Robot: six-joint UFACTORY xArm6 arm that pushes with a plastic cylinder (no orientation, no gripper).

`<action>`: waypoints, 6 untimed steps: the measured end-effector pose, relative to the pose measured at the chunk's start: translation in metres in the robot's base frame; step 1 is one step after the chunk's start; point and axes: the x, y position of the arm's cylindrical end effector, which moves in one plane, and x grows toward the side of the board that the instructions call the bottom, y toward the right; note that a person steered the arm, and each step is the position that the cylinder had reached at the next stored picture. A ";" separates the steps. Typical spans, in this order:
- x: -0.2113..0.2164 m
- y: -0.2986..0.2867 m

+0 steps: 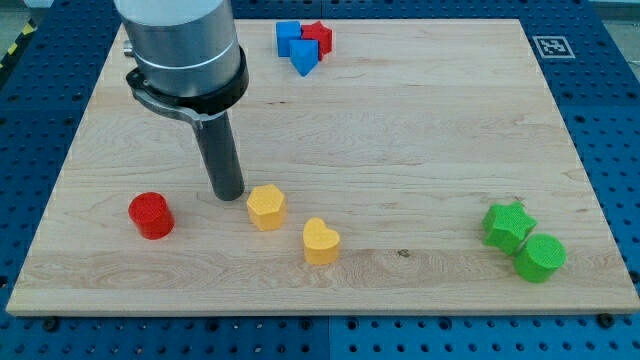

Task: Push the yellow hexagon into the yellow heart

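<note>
Hearts come first here: the yellow heart [321, 241] lies near the bottom edge of the frame, a little left of centre on the wooden surface [420, 130], and the yellow hexagon [266, 207] sits just above and to its left, near it but with a sliver of bare wood between them. There is no pincer on this arm, so nothing is open, shut or held; the work is done by a dark rod, and my tip [229, 195] rests on the surface just to the left of the hexagon, very close, though I cannot tell whether it touches. Level with these, toward the lower left, stands a red cylinder [151, 215], well apart from the tip. At the lower right a green star [508, 224] and a green cylinder [540, 257] sit touching each other. Farthest off, at the upper middle of the frame, two blue blocks [296, 45] and a red star-like block [319, 38] huddle together. The risk I judge from here is of line: the heart lies down and to the right of the hexagon, while my tip sits almost straight to its left. A plain rightward shove could send the hexagon past above the heart, or catch it off-centre so it spins and slips aside.
</note>
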 end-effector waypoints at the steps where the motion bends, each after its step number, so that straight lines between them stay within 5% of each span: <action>1: 0.005 0.010; 6: 0.029 0.067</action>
